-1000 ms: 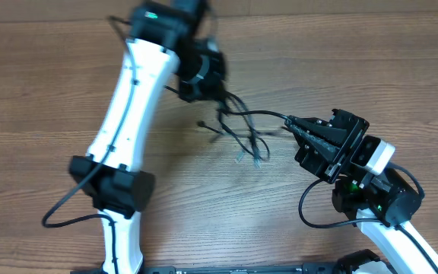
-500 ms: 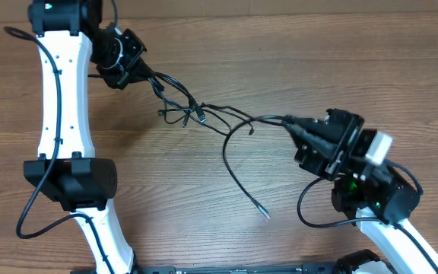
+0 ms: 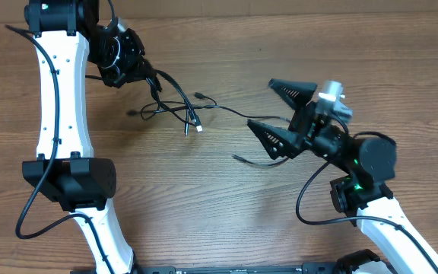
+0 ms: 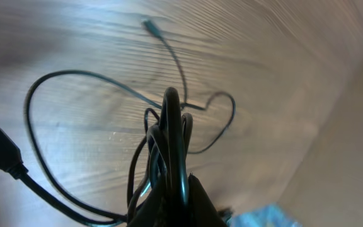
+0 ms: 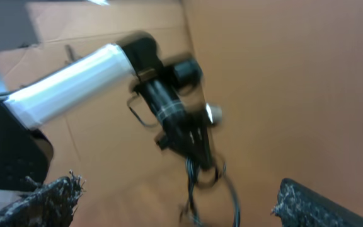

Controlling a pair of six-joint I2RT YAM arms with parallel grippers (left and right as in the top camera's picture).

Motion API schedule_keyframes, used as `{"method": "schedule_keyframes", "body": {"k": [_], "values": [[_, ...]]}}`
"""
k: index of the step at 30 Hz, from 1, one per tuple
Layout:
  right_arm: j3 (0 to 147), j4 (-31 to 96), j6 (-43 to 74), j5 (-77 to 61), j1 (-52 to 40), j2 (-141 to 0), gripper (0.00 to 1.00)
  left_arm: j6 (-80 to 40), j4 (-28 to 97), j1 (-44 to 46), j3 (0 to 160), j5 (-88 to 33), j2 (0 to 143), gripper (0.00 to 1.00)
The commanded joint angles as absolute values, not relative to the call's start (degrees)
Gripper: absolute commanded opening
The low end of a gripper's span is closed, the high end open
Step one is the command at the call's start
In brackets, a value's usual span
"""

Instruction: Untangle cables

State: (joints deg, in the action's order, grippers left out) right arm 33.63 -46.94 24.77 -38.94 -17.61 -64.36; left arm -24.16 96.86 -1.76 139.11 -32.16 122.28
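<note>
My left arm's long white plastic shell (image 3: 59,91) has a thin black wire (image 3: 48,84) running down it and a boxy black joint housing (image 3: 71,181) below. A small green light (image 3: 48,6) glows at its top end. My left gripper (image 3: 149,76) is all black, blunt and compact. My right gripper (image 3: 260,103) has two black wedge-shaped fingers (image 3: 291,89) (rough and frayed-looking along the edges in my wrist view), with a small silver-white cylinder (image 3: 330,93) behind them. A round black motor housing (image 3: 375,156) sits above a green indicator lamp (image 3: 351,183), a black cord (image 3: 304,207) loops beside it, and the bottom white link (image 3: 390,240) is smooth.
</note>
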Motion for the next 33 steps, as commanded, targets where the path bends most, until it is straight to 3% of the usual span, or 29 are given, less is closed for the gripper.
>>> {"method": "schedule_keyframes", "body": {"k": [1,9,17,20,33], "values": [[34.3,-38.8,28.7,-39.1,-17.4,-64.0,1.00,-0.2,96.8,-1.8,140.0,-44.6,121.8,0.04],[34.3,-22.9,28.8,-39.1,-17.4,-64.0,1.00,22.4,96.8,-1.0,140.0,-46.4,121.8,0.04],[34.3,-10.7,28.8,-39.1,-17.5,-64.0,1.00,23.9,94.6,-0.5,140.0,-51.4,121.8,0.04],[34.3,-10.3,28.7,-39.1,-17.5,-64.0,1.00,28.6,94.5,2.5,140.0,-57.1,121.8,0.04],[34.3,-19.3,26.5,-45.7,-17.6,-64.0,1.00,30.3,90.4,17.2,140.0,-56.6,121.8,0.04]]}}
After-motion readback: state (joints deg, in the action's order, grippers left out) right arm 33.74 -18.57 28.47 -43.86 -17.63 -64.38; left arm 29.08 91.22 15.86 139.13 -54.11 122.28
